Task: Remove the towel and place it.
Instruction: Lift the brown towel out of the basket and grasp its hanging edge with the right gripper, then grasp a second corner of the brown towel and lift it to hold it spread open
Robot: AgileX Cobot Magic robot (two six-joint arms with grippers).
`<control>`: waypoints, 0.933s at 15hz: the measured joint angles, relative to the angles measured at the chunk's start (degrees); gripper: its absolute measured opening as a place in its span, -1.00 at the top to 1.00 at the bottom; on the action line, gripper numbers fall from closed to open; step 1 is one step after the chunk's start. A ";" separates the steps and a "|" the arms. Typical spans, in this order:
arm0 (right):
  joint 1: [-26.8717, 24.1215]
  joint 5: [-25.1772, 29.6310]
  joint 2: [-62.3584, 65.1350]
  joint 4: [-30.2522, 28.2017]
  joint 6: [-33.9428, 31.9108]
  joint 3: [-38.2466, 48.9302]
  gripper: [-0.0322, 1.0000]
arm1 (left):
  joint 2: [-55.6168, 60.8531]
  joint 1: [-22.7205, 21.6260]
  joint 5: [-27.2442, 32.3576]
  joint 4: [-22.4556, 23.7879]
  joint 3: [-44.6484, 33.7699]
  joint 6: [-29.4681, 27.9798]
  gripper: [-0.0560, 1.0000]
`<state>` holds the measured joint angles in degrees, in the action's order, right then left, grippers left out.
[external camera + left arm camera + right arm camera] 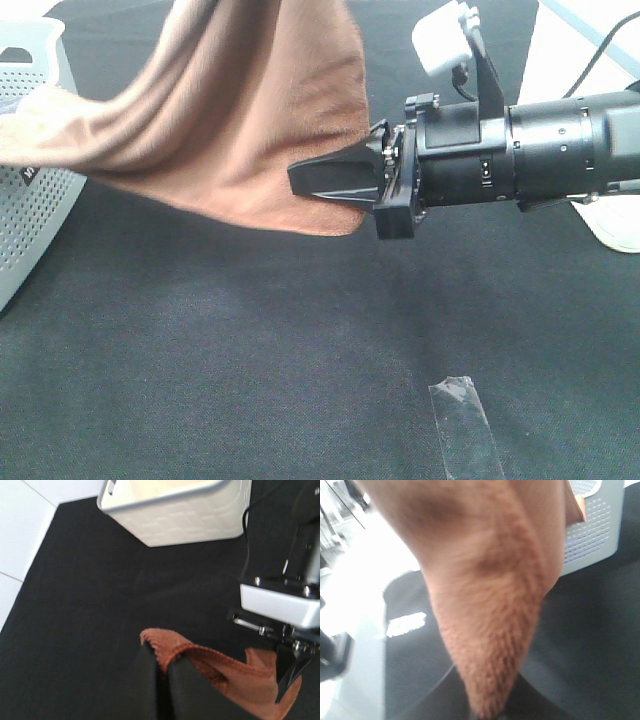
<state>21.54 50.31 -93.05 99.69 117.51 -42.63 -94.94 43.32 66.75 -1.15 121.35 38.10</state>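
The brown towel (230, 120) hangs in the air, with one end still draped over the white basket (30, 210) at the left and the rest rising out of the top of the exterior view. My left gripper (157, 660) is shut on a stitched edge of the towel (220, 665); it is out of the exterior view. My right gripper (300, 180) reaches in from the right and is closed on the towel's lower hanging part. In the right wrist view the towel (485, 605) fills the upper middle and narrows down between the fingers.
The table is covered in black cloth (250, 380). A strip of clear tape (465, 420) lies at the front right. A white object (620, 225) sits at the right edge. A white container (175, 510) stands beyond the left gripper. The perforated basket also shows in the right wrist view (595, 535).
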 joint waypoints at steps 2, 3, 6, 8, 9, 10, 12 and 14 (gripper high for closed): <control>0.00 0.57 0.00 0.00 -6.65 0.00 0.94 | 0.00 0.00 2.52 3.09 0.00 -0.06 0.89; 0.00 0.00 0.06 0.00 -11.23 0.00 0.94 | 0.00 0.00 2.86 5.16 0.00 -0.06 0.89; 0.00 -7.56 4.30 -5.33 -23.72 -0.80 0.94 | 0.00 0.00 2.92 6.76 0.00 -0.06 0.89; 0.00 -9.91 7.68 -21.37 -40.11 -5.61 0.94 | -0.40 0.00 2.64 8.37 0.00 -0.92 0.89; 0.00 -9.00 8.48 -33.23 -52.48 -10.03 0.94 | -1.09 0.00 1.83 9.34 0.00 -1.09 0.89; 0.00 -6.53 8.65 -44.92 -64.46 -14.32 0.94 | -1.95 0.00 0.63 10.43 0.00 -1.09 0.89; 0.06 2.46 8.65 -68.53 -85.89 -26.59 0.94 | -3.95 -0.97 -2.41 12.83 0.00 -1.09 0.89; 0.06 11.57 8.48 -89.32 -97.98 -40.91 0.94 | -5.39 -4.13 -7.56 13.81 0.00 -1.32 0.89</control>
<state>21.60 61.88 -84.57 10.37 19.54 -83.54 -100.32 39.19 59.19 12.66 121.35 36.78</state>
